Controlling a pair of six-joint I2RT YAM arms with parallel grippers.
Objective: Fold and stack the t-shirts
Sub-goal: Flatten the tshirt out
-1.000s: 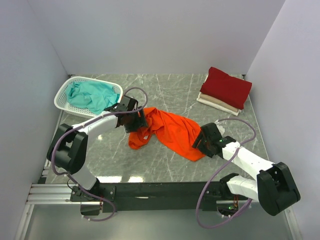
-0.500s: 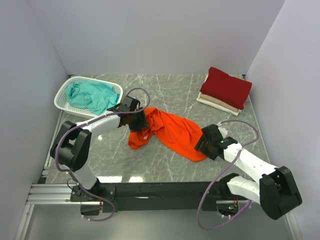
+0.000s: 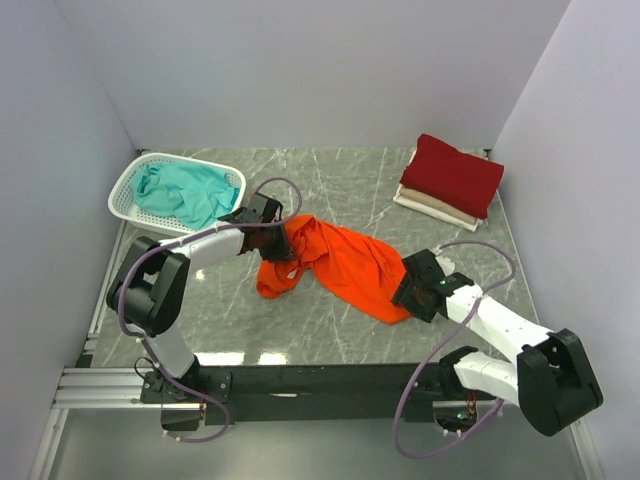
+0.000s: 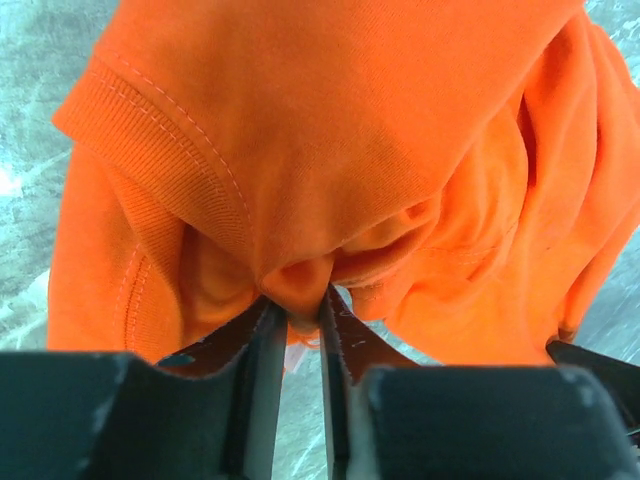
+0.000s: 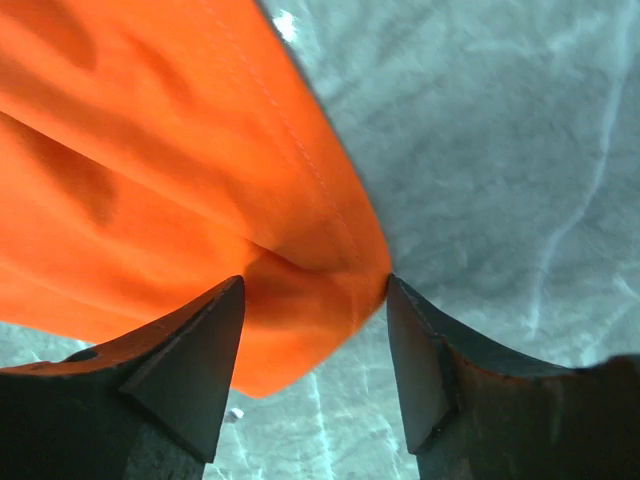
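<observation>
The orange t-shirt (image 3: 340, 262) lies crumpled in the middle of the table. My left gripper (image 3: 285, 243) is at its upper left end, near the collar. In the left wrist view that gripper (image 4: 297, 305) is shut on a small pinched fold of the orange t-shirt (image 4: 330, 150). My right gripper (image 3: 405, 290) is at the shirt's lower right corner. In the right wrist view it (image 5: 315, 285) stands open, with the hemmed corner of the orange t-shirt (image 5: 150, 180) between its fingers. A dark red t-shirt (image 3: 452, 173) lies folded on a cream-white one (image 3: 430, 208) at the back right.
A teal t-shirt (image 3: 185, 190) lies bunched in the white lattice basket (image 3: 125, 185) at the back left. Grey marble tabletop (image 3: 330, 330) shows between the orange shirt and the arm bases. Walls close in the table at the back and on both sides.
My left gripper's jaws have closed onto a fold of the orange shirt. My right gripper has slid slightly forward over the shirt's corner and its jaws have narrowed a little.
</observation>
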